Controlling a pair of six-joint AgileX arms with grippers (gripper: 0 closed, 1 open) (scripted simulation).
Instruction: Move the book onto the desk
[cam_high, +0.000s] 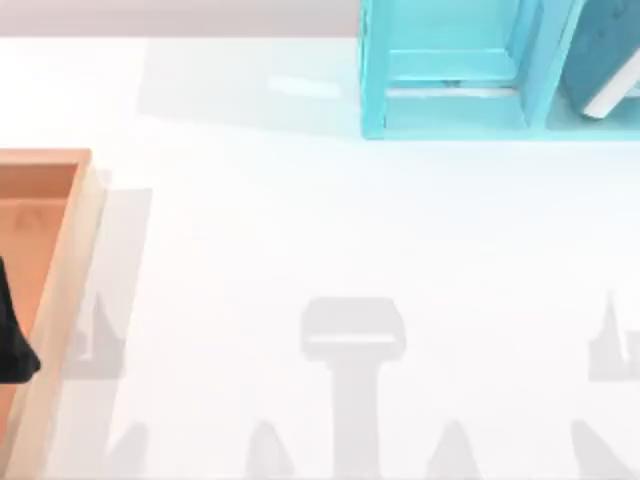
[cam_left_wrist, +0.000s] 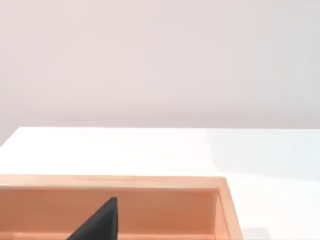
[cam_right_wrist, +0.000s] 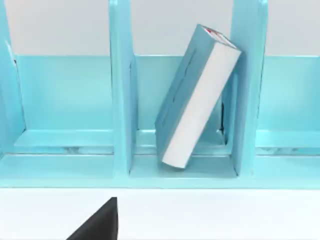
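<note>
The state of the jaws cannot be told for either arm. The left gripper (cam_high: 15, 345) is seen at the table's left edge over the wooden tray (cam_high: 60, 260). The book (cam_right_wrist: 197, 97) is leaned tilted inside a compartment of the cyan shelf unit (cam_right_wrist: 121, 100), off the table (cam_high: 330, 230).

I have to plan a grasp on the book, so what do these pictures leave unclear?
- Book: top view cuts it off at the right edge; in the right wrist view it leans in a shelf bay.
- Left gripper: a dark shape over the tray, cut by the top view's left edge; jaws unreadable.
- Right gripper: one dark tip at the frame edge.
- Desk: only shadows of the arms.
</note>
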